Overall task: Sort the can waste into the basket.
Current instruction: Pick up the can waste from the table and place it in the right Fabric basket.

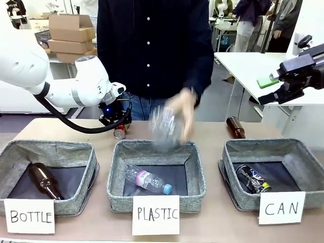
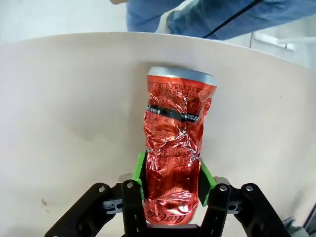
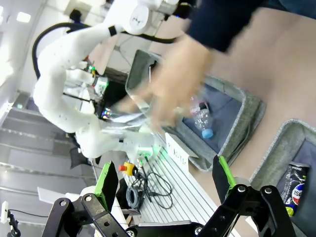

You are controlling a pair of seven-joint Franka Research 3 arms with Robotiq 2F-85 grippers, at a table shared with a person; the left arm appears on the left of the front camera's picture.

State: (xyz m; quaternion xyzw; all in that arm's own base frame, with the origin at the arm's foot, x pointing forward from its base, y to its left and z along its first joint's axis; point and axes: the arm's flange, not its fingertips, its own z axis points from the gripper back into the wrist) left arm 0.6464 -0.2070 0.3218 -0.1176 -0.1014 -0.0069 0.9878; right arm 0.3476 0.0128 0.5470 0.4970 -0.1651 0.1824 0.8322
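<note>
Along the near edge of the table (image 1: 101, 223) stand three grey baskets. The CAN basket (image 1: 298, 152) sits at the near right corner, with the dark can (image 1: 253, 178) already lying in it. The other task piece, the red can (image 2: 175, 118), is across the table near the far edge, left of the middle. The left gripper (image 2: 172, 174) has its green pads pressed onto the can's crumpled lower end. Whether the can has left the tabletop cannot be told. In my judgement the step in hand is the carry. It should go straight up first. Then it should swing wide of the middle basket, because the person's hand (image 1: 183, 112) is there, fingers wrapped around a blurred clear bottle (image 1: 163, 126). The can's walls are crushed and may slip or fold, so the squeeze should be steady and the wrist level. The release should be low over the bare lining beside the dark can. The right gripper (image 3: 165, 180) hangs raised beyond the table's right edge with its fingers spread and nothing between them, and the crossing arm must keep clear of it. Counted near to far, there are three baskets and two cans, one binned and one gripped. There are two clear plastic bottles: one (image 1: 148, 180) lies in the PLASTIC basket (image 1: 115, 177) and one is held above it. There are two brown glass bottles: one (image 1: 44, 180) is in the BOTTLE basket (image 1: 10, 162) and one (image 1: 235, 126) is loose by the far edge.
</note>
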